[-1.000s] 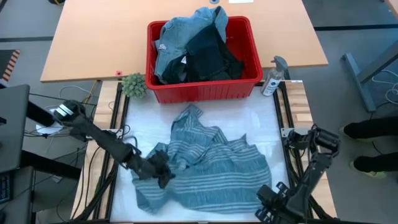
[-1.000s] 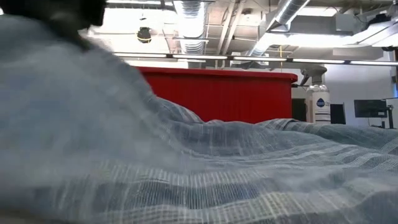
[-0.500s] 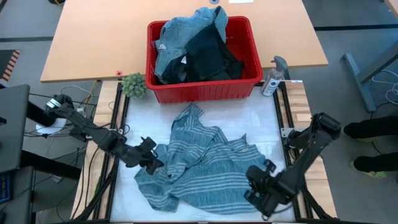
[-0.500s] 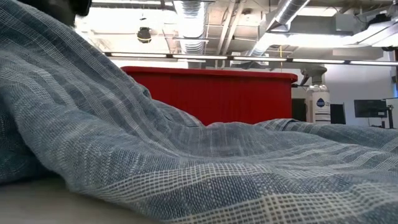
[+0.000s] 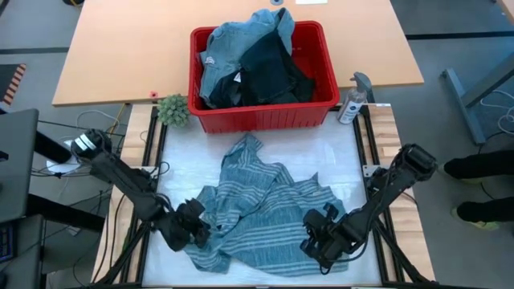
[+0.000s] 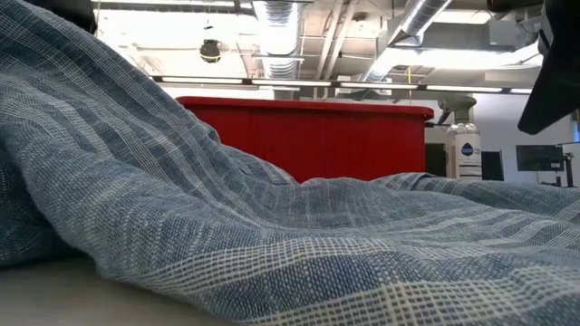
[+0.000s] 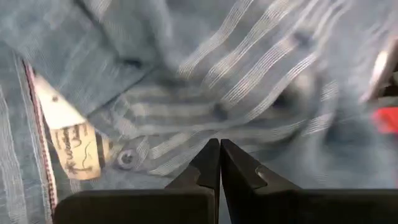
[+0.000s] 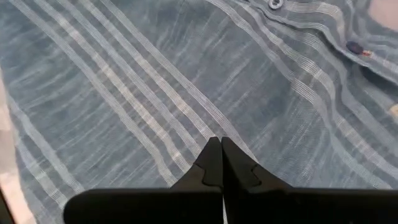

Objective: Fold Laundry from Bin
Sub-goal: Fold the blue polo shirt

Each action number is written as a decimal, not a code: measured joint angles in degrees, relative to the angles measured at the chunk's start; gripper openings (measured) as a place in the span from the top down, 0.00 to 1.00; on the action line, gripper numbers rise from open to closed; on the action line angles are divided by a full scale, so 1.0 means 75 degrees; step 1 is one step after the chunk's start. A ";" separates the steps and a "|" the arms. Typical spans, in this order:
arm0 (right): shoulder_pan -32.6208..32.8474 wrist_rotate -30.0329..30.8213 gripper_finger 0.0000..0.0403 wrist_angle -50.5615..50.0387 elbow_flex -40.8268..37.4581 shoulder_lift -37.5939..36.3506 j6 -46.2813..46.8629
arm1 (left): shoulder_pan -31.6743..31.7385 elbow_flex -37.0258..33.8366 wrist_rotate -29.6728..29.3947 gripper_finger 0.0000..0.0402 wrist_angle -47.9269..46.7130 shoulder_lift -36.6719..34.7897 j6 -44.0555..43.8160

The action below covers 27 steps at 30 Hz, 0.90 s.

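The blue-grey, white-striped woven shirt [image 5: 261, 205] lies crumpled on the white work surface just in front of the bright red plastic bin [image 5: 265, 112], its long axis running slantwise from a bunched end near the bin toward the near edge. Both hands sit at that near edge, one at each lower corner. The left gripper [image 5: 191, 229] is at the shirt's corner on its own side, fingers pressed flat together, and the right gripper [image 5: 320, 239] is at the opposite corner, likewise fully closed. Each is about equally near its corner, with the shirt's bulk spread between them and away toward the bin. Whether cloth is actually pinched cannot be told.

The left wrist view shows a cream sewn label [image 7: 69, 146] and a button just beyond the closed fingertips. The right wrist view shows striped cloth with buttons along its upper edge. The low view shows the shirt rising in a fold.
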 joint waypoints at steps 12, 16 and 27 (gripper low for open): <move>0.0046 -0.0614 0.96 -0.0009 -0.0008 0.0440 0.0407 | 0.0069 0.0048 0.1135 1.00 -0.1080 0.1455 -0.1659; 0.0043 -0.1293 0.96 0.0329 -0.0017 0.1198 0.0426 | 0.0017 0.0027 0.1417 1.00 -0.2044 0.1066 -0.2096; 0.0475 -0.1788 0.96 0.0569 0.0024 0.1777 0.1398 | -0.0321 -0.0009 0.3246 1.00 -0.3946 0.0278 -0.2740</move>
